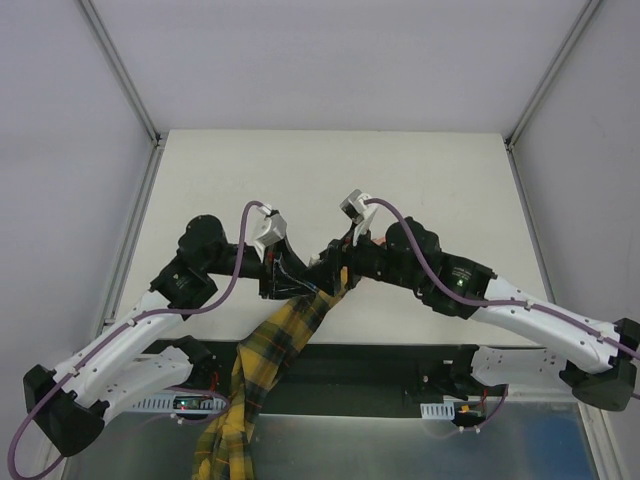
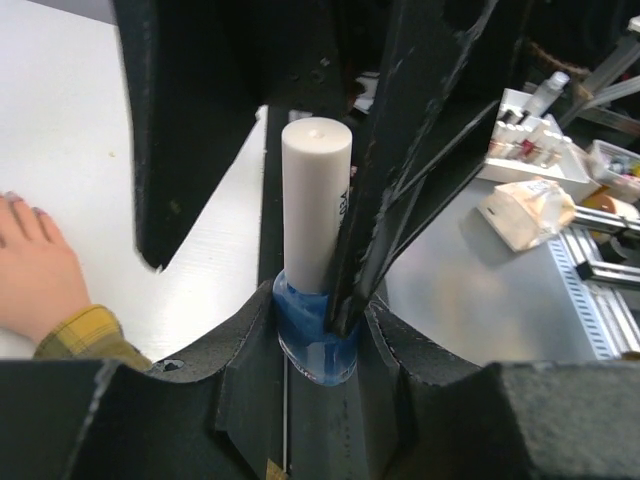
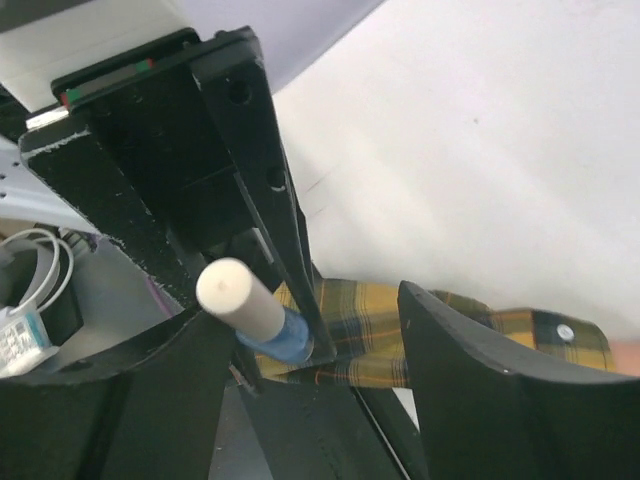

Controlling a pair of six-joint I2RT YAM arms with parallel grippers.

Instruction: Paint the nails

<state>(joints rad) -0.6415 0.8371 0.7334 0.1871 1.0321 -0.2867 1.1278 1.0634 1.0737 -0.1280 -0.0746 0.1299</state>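
The nails are seen only in the left wrist view, so the views are taken in turn.

In the top external view, the left gripper and the right gripper are brought together over the middle of the bench. A yellow plaid sleeve runs out from beneath them toward the near edge. The nails are hidden under the arms here.

In the left wrist view, a blue polish bottle is clamped upright in the left gripper, evidently to steady it while the white cap is dealt with. Two black fingers of the other arm are set either side of the cap, one of them close against it. Well to the left of the bottle, a peach hand is laid flat on the bench. The nails tip its fingers, and their tint cannot be made out.

In the right wrist view, the right gripper is held spread, nothing grasped. The cap is placed between its fingers, nearer the left one, which suggests it is lined up for unscrewing. The sleeve is seen just beyond the bottle. No brush is out, so painting is judged not yet begun.
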